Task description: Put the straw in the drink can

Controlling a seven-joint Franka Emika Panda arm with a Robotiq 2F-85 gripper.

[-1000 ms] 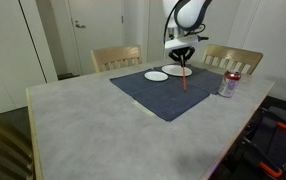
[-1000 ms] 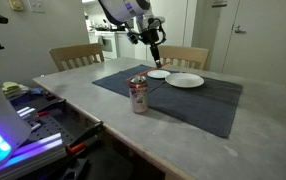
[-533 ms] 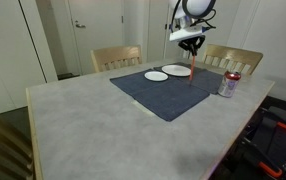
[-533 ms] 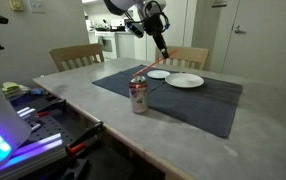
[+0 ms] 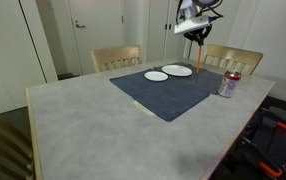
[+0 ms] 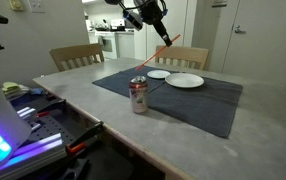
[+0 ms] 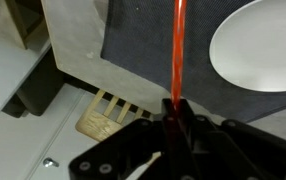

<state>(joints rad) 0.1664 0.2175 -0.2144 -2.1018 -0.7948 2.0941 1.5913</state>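
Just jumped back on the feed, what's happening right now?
The gripper is shut on one end of the straw and holds it in the air, hanging down over the mat near the plates. The can stands upright near the mat's edge, off to one side of the straw. The straw is not yet over the can or in it.

Red straw [image 7: 177,50], silver can [image 6: 138,96] w/ red label, white plates [image 6: 186,80], dk mat [image 6: 205,106]
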